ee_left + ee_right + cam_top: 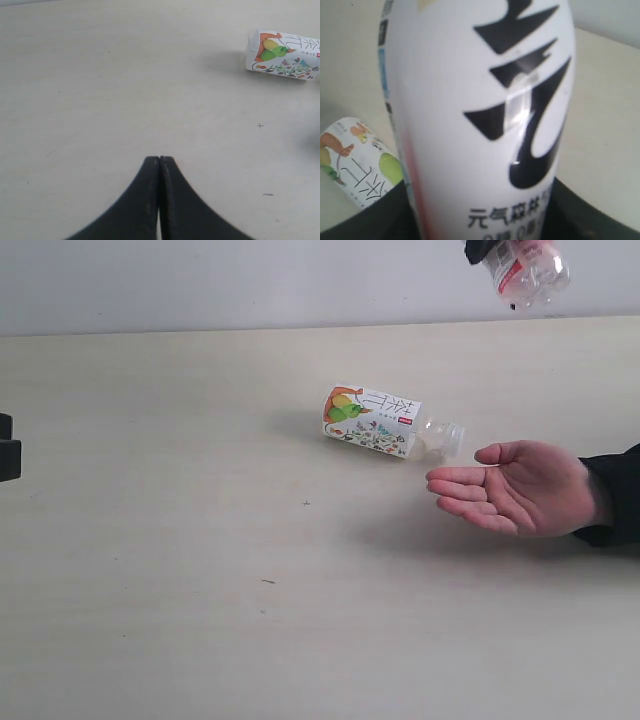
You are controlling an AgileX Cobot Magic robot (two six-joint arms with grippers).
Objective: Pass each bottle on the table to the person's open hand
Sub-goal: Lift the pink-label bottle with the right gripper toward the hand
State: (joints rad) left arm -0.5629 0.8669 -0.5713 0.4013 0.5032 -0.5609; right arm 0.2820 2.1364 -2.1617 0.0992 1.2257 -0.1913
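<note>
Table [150,540]: wide, pale beige, with a few tiny dark specks; one bottle lies on it.
Person's palm [520,488]: open and facing up at the right of the exterior view, fingers pointing toward the middle, with a dark sleeve behind it.
Lying bottle [375,422]: on its side near the table's middle, white label with yellow-green fruit, neck end toward the palm, near the fingertips but apart from them.
Raised bottle [528,270]: in the air above the far right of the table, tilted, clear end lowest, label printed with large black characters.
Right hand [482,250]: pinching the raised bottle by its labelled body.
Left hand [159,165]: fingers pressed together with nothing between them, over bare table, well apart from the lying bottle.
</note>
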